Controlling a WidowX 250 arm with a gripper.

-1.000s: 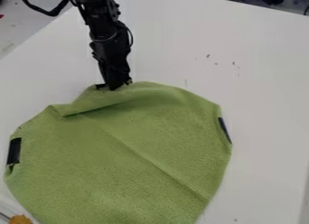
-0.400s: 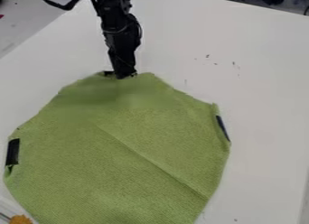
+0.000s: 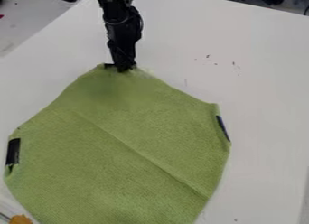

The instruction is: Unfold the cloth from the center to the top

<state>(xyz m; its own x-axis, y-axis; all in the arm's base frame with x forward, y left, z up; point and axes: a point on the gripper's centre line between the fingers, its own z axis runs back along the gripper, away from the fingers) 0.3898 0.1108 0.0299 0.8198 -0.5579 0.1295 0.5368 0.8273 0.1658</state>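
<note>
Stretching flatter across the white table (image 3: 259, 105), the green cloth (image 3: 133, 137) has been drawn farther up by its top corner (image 3: 111, 75), pinched in the gripper (image 3: 122, 68), the unfolding seemingly almost completed!

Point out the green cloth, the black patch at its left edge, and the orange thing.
Cloth (image 3: 129, 148), camera view, middle.
Black patch (image 3: 13, 151), camera view, centre.
Orange thing (image 3: 21, 219), camera view, upper part.

Probably a lab: 1 black robot arm (image 3: 122, 31) above 1 white tabletop (image 3: 259, 87).
</note>
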